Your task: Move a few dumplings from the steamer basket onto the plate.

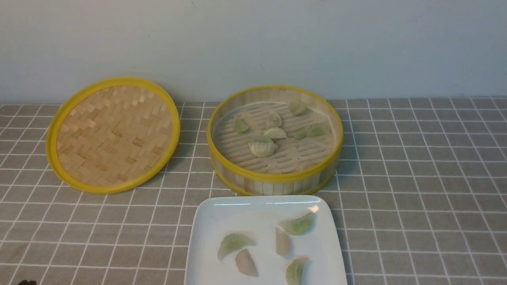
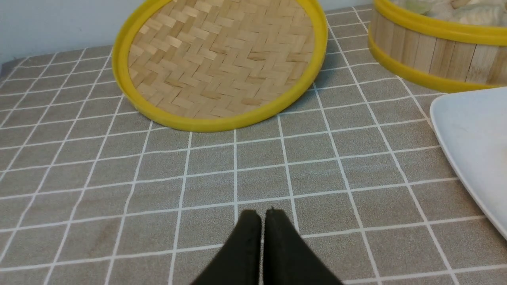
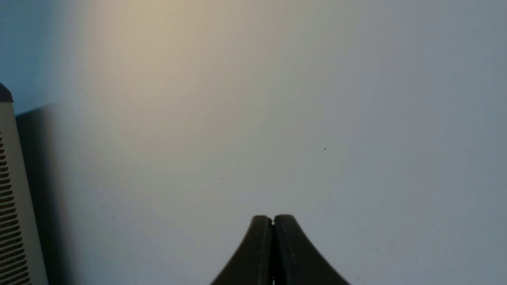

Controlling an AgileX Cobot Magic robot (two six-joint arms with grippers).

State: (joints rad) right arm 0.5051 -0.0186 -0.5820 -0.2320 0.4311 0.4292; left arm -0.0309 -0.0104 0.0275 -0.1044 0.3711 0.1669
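The round bamboo steamer basket stands mid-table with several pale green and whitish dumplings on its slatted floor. In front of it the white square plate holds several dumplings. In the left wrist view my left gripper is shut and empty, low over the checked cloth, with the basket wall and the plate's edge off to one side. In the right wrist view my right gripper is shut and empty, facing a plain pale wall. Only a dark tip shows at the front view's bottom left.
The flat herringbone-woven lid with a yellow rim leans against the back wall left of the basket; it also shows in the left wrist view. A grey checked cloth covers the table. A ribbed beige object edges the right wrist view.
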